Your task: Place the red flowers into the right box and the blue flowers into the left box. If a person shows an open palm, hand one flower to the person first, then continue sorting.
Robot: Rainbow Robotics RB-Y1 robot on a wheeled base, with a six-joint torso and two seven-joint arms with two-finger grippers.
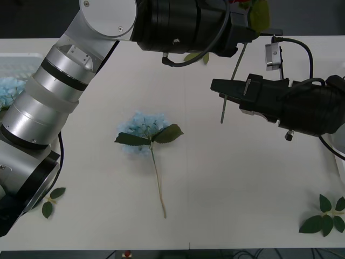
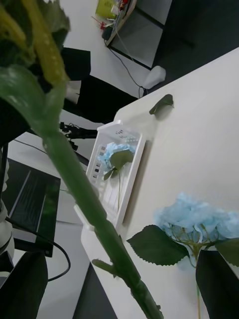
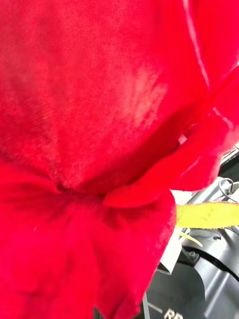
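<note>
The left arm reaches across the far side of the worktop (image 1: 226,183), and its gripper (image 1: 245,24) holds a rose (image 3: 99,124) near the top edge of the front view, where only a trace of red and a leaf show; its jaws are closed on the flower. The rose stem (image 1: 232,81) hangs from there, long axis near vertical, with its free end pointing toward the robot. The right gripper (image 1: 223,89) meets the lower stem from the right; its dark jaws sit on either side of the stem, but they are open, not clamped on it. The left wrist view shows red petals at very close range with a strip of yellow-green leaf (image 3: 209,215) beside them. The right wrist view shows the stem crossing the frame diagonally, close to the lens. A hydrangea (image 1: 143,132) lies flat at mid-worktop, head pointing away from the robot and its tan stem running toward the near edge, well apart from both grippers. The left box (image 2: 117,169) sits at the worktop's left edge; the right wrist view shows a second hydrangea (image 2: 113,152) lying inside it, which the front view shows only partly. Loose leaf sprigs (image 1: 326,216) lie at the near corners.
</note>
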